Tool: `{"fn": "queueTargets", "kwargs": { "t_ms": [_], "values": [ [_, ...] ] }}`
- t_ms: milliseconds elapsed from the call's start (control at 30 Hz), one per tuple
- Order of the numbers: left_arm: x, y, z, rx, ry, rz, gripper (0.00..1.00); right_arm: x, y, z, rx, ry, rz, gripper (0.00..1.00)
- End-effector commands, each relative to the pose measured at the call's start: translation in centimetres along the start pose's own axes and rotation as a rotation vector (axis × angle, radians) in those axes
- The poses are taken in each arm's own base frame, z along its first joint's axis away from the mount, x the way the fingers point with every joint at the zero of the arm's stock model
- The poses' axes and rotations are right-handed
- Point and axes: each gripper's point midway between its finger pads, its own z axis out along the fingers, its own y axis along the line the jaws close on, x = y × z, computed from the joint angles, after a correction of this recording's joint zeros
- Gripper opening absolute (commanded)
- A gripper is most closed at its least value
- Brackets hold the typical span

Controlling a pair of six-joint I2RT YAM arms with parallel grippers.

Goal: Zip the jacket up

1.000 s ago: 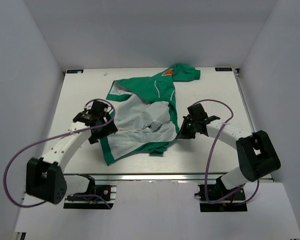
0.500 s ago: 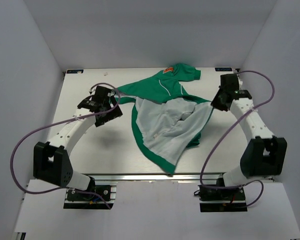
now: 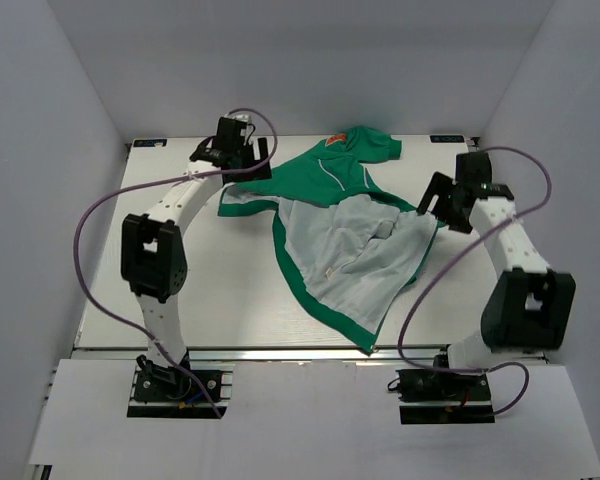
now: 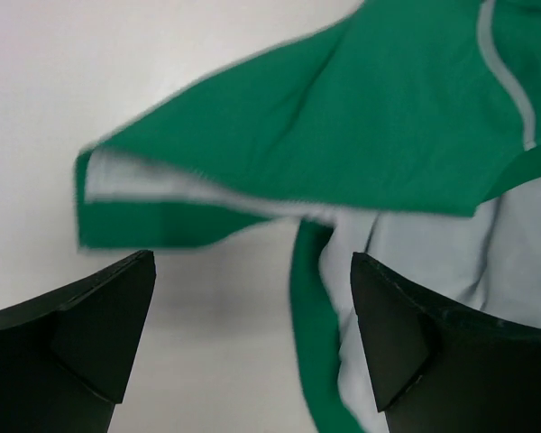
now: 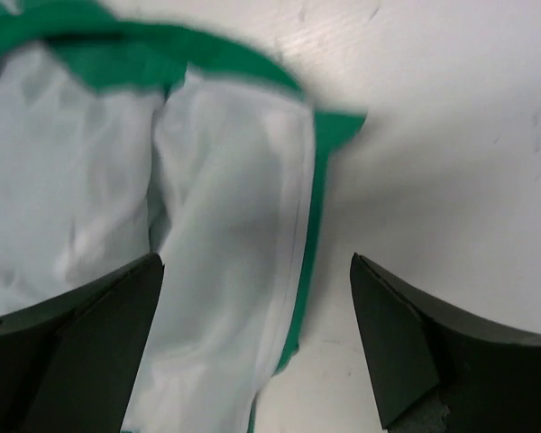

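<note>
The green jacket (image 3: 352,235) lies spread open across the middle of the table, pale lining up, with an orange patch (image 3: 336,145) at its far end. My left gripper (image 3: 246,168) hangs open at the jacket's far-left corner. In the left wrist view a green flap (image 4: 343,117) lies ahead of that open gripper (image 4: 252,338) and a green hem runs beneath it. My right gripper (image 3: 437,203) stands open at the jacket's right edge. In the right wrist view it (image 5: 252,347) hovers over the lining (image 5: 225,207) and green border, holding nothing. No zipper pull is visible.
The white table (image 3: 180,290) is boxed in by white walls on the left, right and far sides. Purple cables (image 3: 90,240) loop off both arms. The arm bases (image 3: 170,385) sit at the near edge.
The left arm moved toward the far side with its gripper open, and the right arm swung out to the far right, pulling the jacket open. The right gripper opened and let the jacket's edge go.
</note>
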Motion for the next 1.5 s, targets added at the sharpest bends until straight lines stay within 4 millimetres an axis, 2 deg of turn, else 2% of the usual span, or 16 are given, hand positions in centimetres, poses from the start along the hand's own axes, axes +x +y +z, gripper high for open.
{"fn": "queueTargets", "kwargs": {
  "t_ms": [0,33,100,133,167,333,600,700,733,900,1000,1067,1267,1300,1367,1467],
  "values": [
    [-5.8,-5.1,1.0,0.236,-0.145,0.153,0.98,5.7,3.3,-2.6,-0.221,0.041,-0.042,0.89],
    [-4.6,-5.5,4.1,0.251,-0.100,0.159,0.98,6.7,4.5,-2.9,-0.278,0.044,-0.062,0.89],
    [-6.5,-7.0,5.8,0.294,-0.125,0.151,0.98,10.4,6.2,-3.1,-0.319,0.105,-0.109,0.89],
    [-4.1,-6.8,9.7,0.288,-0.054,0.147,0.98,11.5,7.0,-3.1,-0.340,0.131,-0.126,0.89],
    [-6.4,-7.8,9.6,0.310,-0.102,0.145,0.98,12.6,7.5,-2.7,-0.347,0.162,-0.138,0.89],
    [-0.7,-6.9,14.5,0.295,0.043,0.084,0.98,14.1,8.8,0.5,-0.312,0.241,-0.143,0.89],
    [7.5,-2.2,12.8,0.135,0.214,0.026,0.98,11.5,7.2,8.4,-0.079,0.355,-0.105,0.89],
    [10.8,-1.2,10.9,0.097,0.319,-0.031,0.98,7.7,5.8,11.5,0.023,0.317,-0.088,0.89],
    [14.1,-0.2,10.1,0.073,0.398,-0.048,0.98,4.2,6.9,11.9,0.002,0.253,-0.085,0.89],
    [19.5,0.7,4.7,0.076,0.508,-0.148,0.98,-0.7,8.1,15.1,-0.031,0.212,-0.147,0.89],
    [17.8,1.7,2.6,0.017,0.429,-0.161,0.98,-2.2,9.6,13.3,-0.094,0.176,-0.203,0.89],
    [14.1,1.8,2.7,-0.015,0.307,-0.169,0.98,-3.9,10.3,10.3,-0.134,0.090,-0.221,0.89],
    [5.9,0.5,1.8,-0.042,0.175,-0.167,0.98,-1.8,6.6,2.9,-0.109,0.021,-0.203,0.89],
    [5.0,0.5,1.1,-0.043,0.151,-0.167,0.98,0.5,5.0,3.1,-0.079,0.067,-0.181,0.89],
    [4.0,1.0,-1.2,-0.064,0.111,-0.179,0.98,1.2,3.3,1.1,-0.080,0.039,-0.138,0.89],
    [6.5,2.4,-4.2,-0.116,0.144,-0.227,0.98,4.9,0.1,0.9,-0.066,0.075,-0.084,0.89]
  ]
}}
